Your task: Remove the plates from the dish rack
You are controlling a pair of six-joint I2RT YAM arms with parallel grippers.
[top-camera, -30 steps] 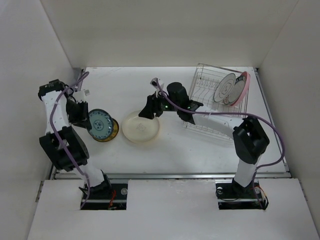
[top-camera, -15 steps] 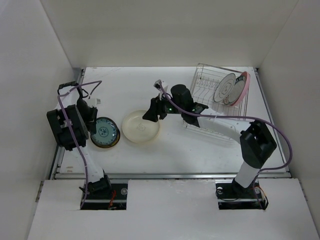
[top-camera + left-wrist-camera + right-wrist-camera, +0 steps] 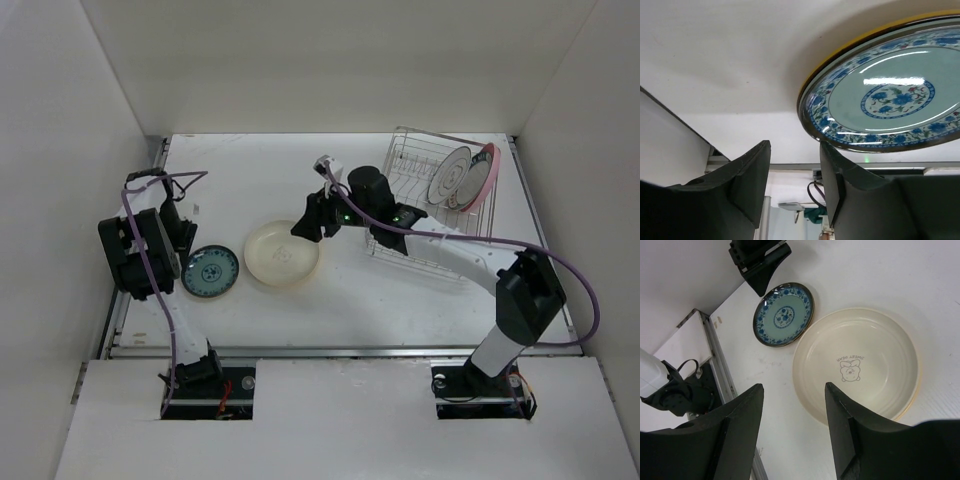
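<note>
The dark teal patterned plate [image 3: 210, 271] lies flat on the table at the left; it also shows in the left wrist view [image 3: 890, 95] and the right wrist view [image 3: 783, 315]. My left gripper [image 3: 184, 232] [image 3: 795, 170] is open and empty, just left of the plate's edge. The cream-yellow plate [image 3: 282, 252] [image 3: 855, 365] lies flat in the middle. My right gripper [image 3: 306, 222] [image 3: 792, 405] is open and empty, above that plate's back right rim. The dish rack [image 3: 400, 215] stands at the back right and holds two white patterned plates [image 3: 448, 175] and a pink plate [image 3: 487, 172], all upright.
White walls close in the table on the left, back and right. The left arm's elbow [image 3: 138, 255] sits close to the left wall. The right arm [image 3: 450, 250] stretches across the front of the rack. A metal rail [image 3: 340, 350] runs along the table's near edge.
The teal plate went from tilted in my left gripper to flat on the table, and the left gripper let go and drew back. My right gripper moved slightly right, away from the cream plate.
</note>
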